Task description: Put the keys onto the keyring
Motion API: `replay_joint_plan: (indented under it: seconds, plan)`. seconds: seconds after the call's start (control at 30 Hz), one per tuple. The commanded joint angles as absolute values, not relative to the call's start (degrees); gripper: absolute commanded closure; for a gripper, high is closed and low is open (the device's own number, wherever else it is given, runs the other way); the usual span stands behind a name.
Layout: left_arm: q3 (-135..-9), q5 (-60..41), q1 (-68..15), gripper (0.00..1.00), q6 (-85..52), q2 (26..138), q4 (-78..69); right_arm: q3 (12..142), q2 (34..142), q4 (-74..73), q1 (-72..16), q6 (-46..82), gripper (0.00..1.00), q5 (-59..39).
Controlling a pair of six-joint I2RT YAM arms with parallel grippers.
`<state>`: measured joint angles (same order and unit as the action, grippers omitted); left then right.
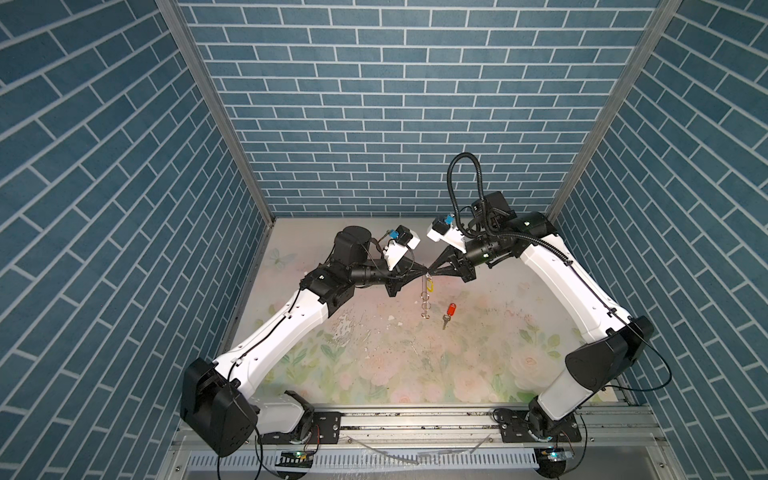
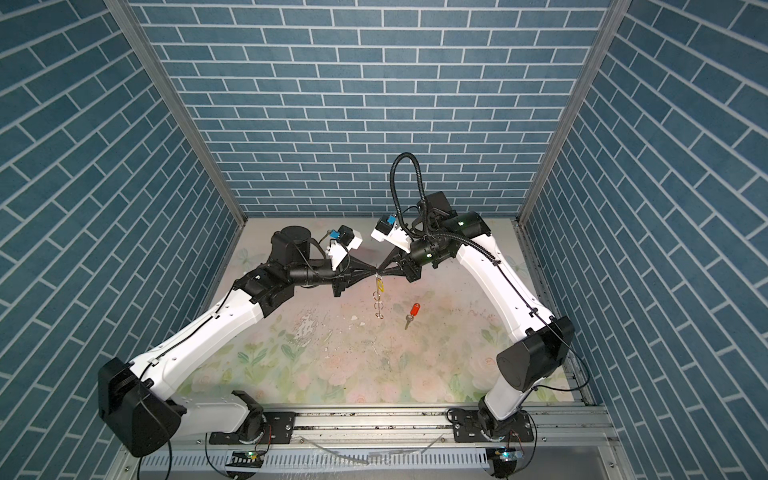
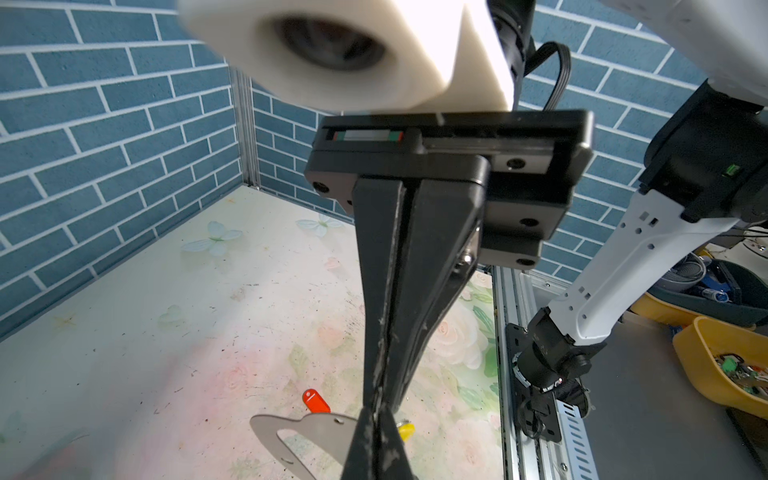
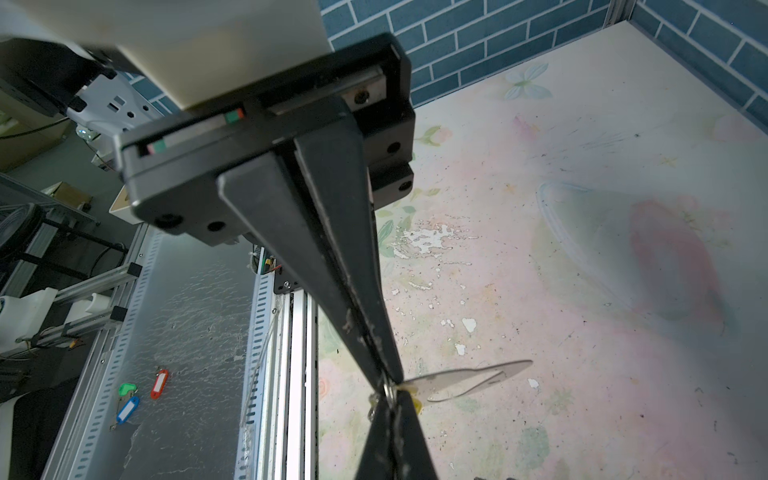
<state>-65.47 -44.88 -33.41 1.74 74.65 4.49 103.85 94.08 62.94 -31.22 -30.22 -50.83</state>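
Both arms are reaching in toward the middle. The left fingers [image 1: 409,275] and the right fingers [image 1: 442,268] are meeting tip to tip, up in the air above the tabletop [image 1: 374,361]. Both pairs are squeezing all the way shut.

The keyring [image 1: 424,301] is hanging straight down from the spot where the tips are touching. Its little silver rings are dangling in a row below. The yellow-tagged key [image 1: 431,286] is hanging just beside the top of the keyring, at that same spot.

In the left wrist view the flat keyring [image 3: 266,426] is sticking out on one side of the left fingers [image 3: 374,449], and a bit of yellow is peeking out on the other side. The tips are so close together that I cannot tell which pair is pinching the keyring and which is pinching the key. I also cannot tell if the key is already hooked on.

I think they are holding it up like this so the rings are swinging free. That way one arm can be keeping the keyring steady while the other is working the key on.

The red-tagged key [image 1: 448,316] is lying flat on the tabletop, near the hanging rings and toward the right arm, with nothing touching it. It looks like that one is next.
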Motion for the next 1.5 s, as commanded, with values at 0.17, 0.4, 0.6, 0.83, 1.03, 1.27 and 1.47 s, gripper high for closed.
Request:
replay_joint_plan:
  seconds: [0.17, 0.4, 0.6, 0.83, 1.03, 1.27, 1.47]
  plan:
    - [-54.45, -43.77, -33.22, 1.0, -9.76, 70.83, -23.03, 95.86, 86.74, 48.76, -30.41, -21.42, 1.0, -52.33]
    - [-52.01, -44.45, -33.3, 1.0, -15.69, 72.24, -33.9, 92.08, 84.8, 42.72, -30.41, -17.2, 1.0, -53.07]
    - [-50.21, -43.75, -33.22, 1.0, -18.6, 72.43, -39.92, 90.62, 84.56, 40.16, -30.41, -15.26, 1.0, -53.76]
    - [-48.88, -42.28, -33.29, 1.0, -19.79, 72.07, -42.93, 88.93, 83.76, 37.59, -30.42, -13.72, 0.9, -54.72]
    - [-48.23, -41.28, -33.23, 1.0, -19.95, 71.59, -44.12, 87.78, 83.28, 35.59, -30.41, -12.42, 0.87, -55.21]
    - [-48.03, -41.52, -33.26, 1.0, -21.01, 72.16, -45.82, 87.45, 83.57, 32.86, -30.41, -10.74, 0.89, -56.79]
    - [-47.64, -41.76, -33.27, 1.0, -22.91, 73.34, -49.37, 87.56, 84.7, 30.99, -30.65, -9.54, 0.92, -59.2]
